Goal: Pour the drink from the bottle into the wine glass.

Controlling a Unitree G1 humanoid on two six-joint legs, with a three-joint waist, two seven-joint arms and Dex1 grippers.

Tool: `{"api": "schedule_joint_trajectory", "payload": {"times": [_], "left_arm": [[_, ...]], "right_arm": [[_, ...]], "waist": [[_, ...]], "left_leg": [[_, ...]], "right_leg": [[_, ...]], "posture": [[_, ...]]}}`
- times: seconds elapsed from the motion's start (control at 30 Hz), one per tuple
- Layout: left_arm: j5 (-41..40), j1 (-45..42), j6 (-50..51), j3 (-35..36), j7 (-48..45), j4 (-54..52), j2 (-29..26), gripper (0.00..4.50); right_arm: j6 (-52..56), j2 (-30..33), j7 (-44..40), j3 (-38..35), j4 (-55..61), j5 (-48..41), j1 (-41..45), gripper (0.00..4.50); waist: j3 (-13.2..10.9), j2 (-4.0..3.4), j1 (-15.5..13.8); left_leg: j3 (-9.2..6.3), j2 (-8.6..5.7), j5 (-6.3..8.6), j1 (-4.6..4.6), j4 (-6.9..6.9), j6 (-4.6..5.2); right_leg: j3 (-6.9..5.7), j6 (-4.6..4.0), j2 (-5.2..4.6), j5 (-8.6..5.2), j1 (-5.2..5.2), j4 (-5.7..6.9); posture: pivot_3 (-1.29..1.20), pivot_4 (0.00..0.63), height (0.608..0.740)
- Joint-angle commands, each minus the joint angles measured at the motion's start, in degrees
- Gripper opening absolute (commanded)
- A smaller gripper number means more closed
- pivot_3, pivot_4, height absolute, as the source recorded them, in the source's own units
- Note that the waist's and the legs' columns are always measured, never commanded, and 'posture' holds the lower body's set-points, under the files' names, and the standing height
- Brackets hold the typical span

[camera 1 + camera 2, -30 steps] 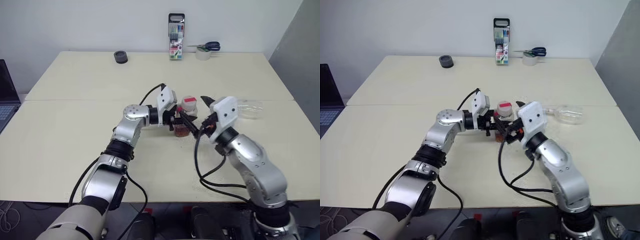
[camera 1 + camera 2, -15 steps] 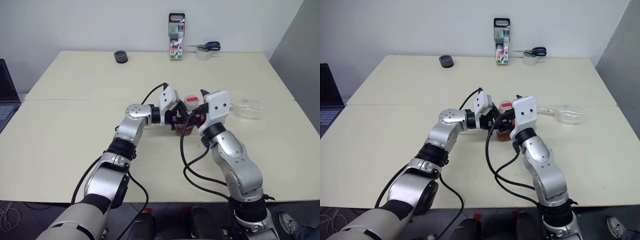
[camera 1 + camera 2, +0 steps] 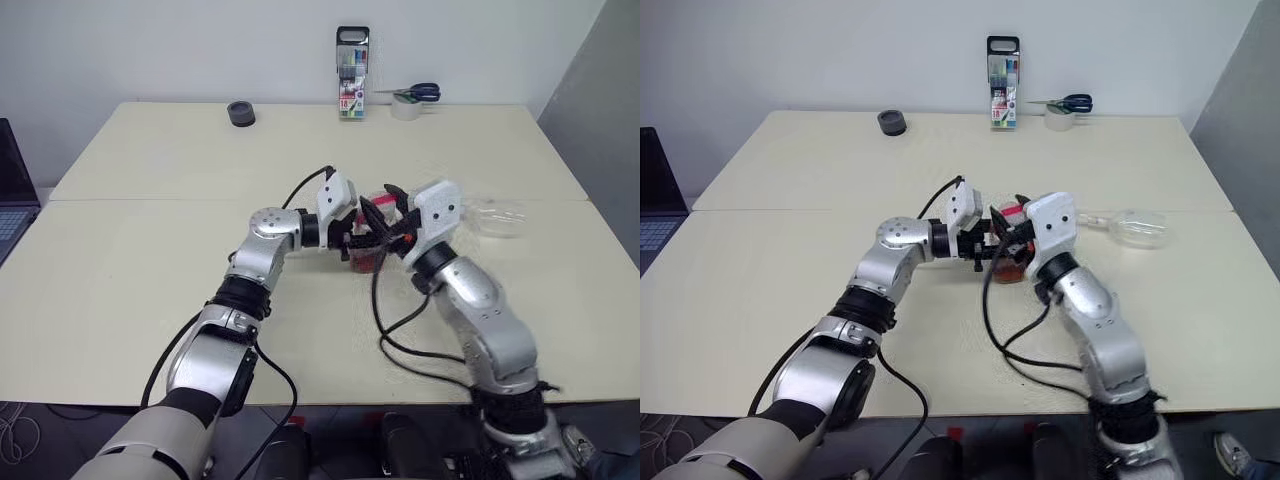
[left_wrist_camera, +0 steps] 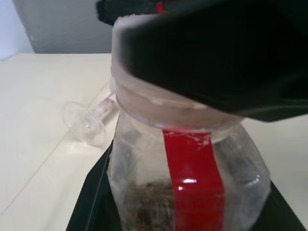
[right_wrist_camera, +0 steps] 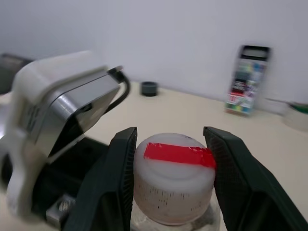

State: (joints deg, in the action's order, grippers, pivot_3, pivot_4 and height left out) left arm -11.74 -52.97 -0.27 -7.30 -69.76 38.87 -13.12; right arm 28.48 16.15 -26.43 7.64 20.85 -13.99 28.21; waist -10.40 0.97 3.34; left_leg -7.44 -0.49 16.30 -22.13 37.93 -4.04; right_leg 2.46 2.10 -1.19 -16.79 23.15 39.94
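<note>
The bottle [image 3: 368, 256] stands at the table's middle, clear plastic with a red strip, and my left gripper [image 3: 360, 240] is shut on its body from the side. The reddish-brown drink [image 4: 154, 202] fills its lower part. Its white cap [image 5: 174, 169] carries a red tape strip. My right gripper [image 5: 168, 139] reaches in from the right, and its two fingers [image 5: 119, 173] press against either side of the cap. The wine glass [image 3: 498, 217] lies on its side to the right of the bottle, its round foot [image 4: 86, 126] facing the bottle.
A tall marker pack [image 3: 352, 74] stands at the table's far edge, with scissors on a tape roll [image 3: 410, 100] beside it. A small black ring [image 3: 241, 113] sits at the far left. A laptop [image 3: 12, 195] shows at the left edge.
My right gripper swung in from the right onto the bottle's top and its fingers closed in around the cap. The left gripper and the bottle stayed put.
</note>
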Motion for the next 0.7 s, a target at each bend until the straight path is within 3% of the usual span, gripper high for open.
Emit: {"api": "schedule_joint_trajectory", "payload": {"times": [0.03, 0.13, 0.37, 0.7], "left_arm": [[-2.9, -2.5, 0.1, 1.8, -3.7, -2.2, -0.8, 1.72], [-3.0, -3.7, -0.6, 2.6, -4.8, -0.8, -1.8, 1.71], [-3.1, -3.4, -0.6, 3.1, -5.0, -1.3, -2.2, 1.69], [-3.1, -1.9, -0.1, 2.5, -6.4, -2.7, -2.2, 1.69]], "right_arm": [[3.7, 6.7, -17.5, -2.5, -9.4, -9.1, 7.8, 1.86], [8.5, 9.6, -22.9, -4.6, -15.4, -14.2, 14.1, 1.86], [7.5, 9.0, -17.7, -5.3, -6.8, -13.4, 9.5, 4.20], [4.0, 3.5, -2.9, -5.2, 2.8, -7.8, 3.2, 4.22]], "waist": [[0.0, 0.00, 0.1], [0.0, 0.00, 0.1], [0.0, 0.00, 0.0], [0.0, 0.00, 0.0]], "left_leg": [[-0.01, 0.01, 0.00, 0.02, -0.06, 0.01], [-0.04, 0.04, 0.00, 0.03, -0.07, 0.01], [-0.09, -0.02, -0.03, -0.21, -0.03, -0.06], [-0.15, 0.00, -0.10, -0.32, 0.03, -0.18]], "right_leg": [[-0.03, 0.00, 0.02, 0.00, -0.01, -0.01], [-0.06, -0.02, 0.04, 0.00, 0.00, 0.00], [-0.07, -0.02, -0.09, 0.00, 0.12, -0.03], [-0.11, -0.02, -0.05, 0.00, 0.18, -0.01]], "posture": [[0.00, 0.150, 0.740], [0.00, 0.150, 0.740], [0.00, 0.150, 0.740], [0.00, 0.150, 0.740]]}}
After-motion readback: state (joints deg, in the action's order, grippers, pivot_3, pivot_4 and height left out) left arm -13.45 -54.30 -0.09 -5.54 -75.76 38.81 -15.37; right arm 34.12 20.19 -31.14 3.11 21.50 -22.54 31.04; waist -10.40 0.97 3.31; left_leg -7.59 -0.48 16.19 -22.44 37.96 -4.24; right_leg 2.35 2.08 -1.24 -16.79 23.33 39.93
